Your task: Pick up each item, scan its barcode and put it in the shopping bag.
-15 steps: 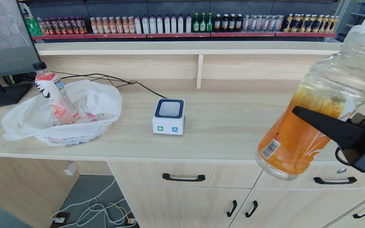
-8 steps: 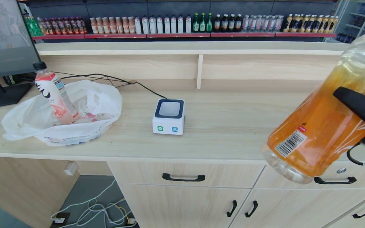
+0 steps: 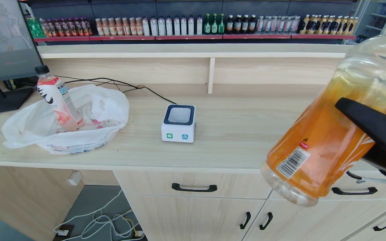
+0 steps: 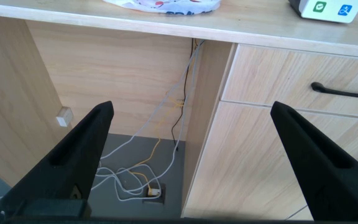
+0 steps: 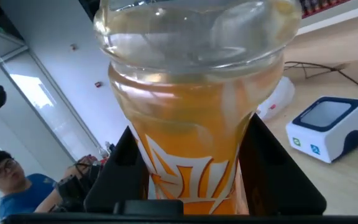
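Note:
A large clear bottle of orange drink (image 3: pixel 333 127) hangs tilted at the right of the head view, base toward the lower left and its barcode (image 3: pixel 293 162) facing the camera. My right gripper (image 3: pixel 374 134) is shut on the orange drink bottle (image 5: pixel 194 118). The white scanner box (image 3: pixel 178 123) with a dark-rimmed window sits mid-counter, well left of the bottle, and also appears in the right wrist view (image 5: pixel 329 127). A white shopping bag (image 3: pixel 65 124) lies at the left with a pink bottle (image 3: pixel 57 97) leaning in it. My left gripper (image 4: pixel 191 162) is held open just above the counter's height, before the cabinet fronts.
A monitor (image 3: pixel 2 50) on a stand occupies the far left corner. Black cables (image 3: pixel 112 82) run along the back of the counter to the scanner. A raised wooden ledge (image 3: pixel 193 50) borders the rear, with shelves of bottles behind. Drawers with black handles (image 3: pixel 194 188) sit under the counter.
The orange bottle rose and swung toward the camera, then shifted slightly left and lower, with its barcode turning more into view. Bag, pink bottle and scanner stayed put.

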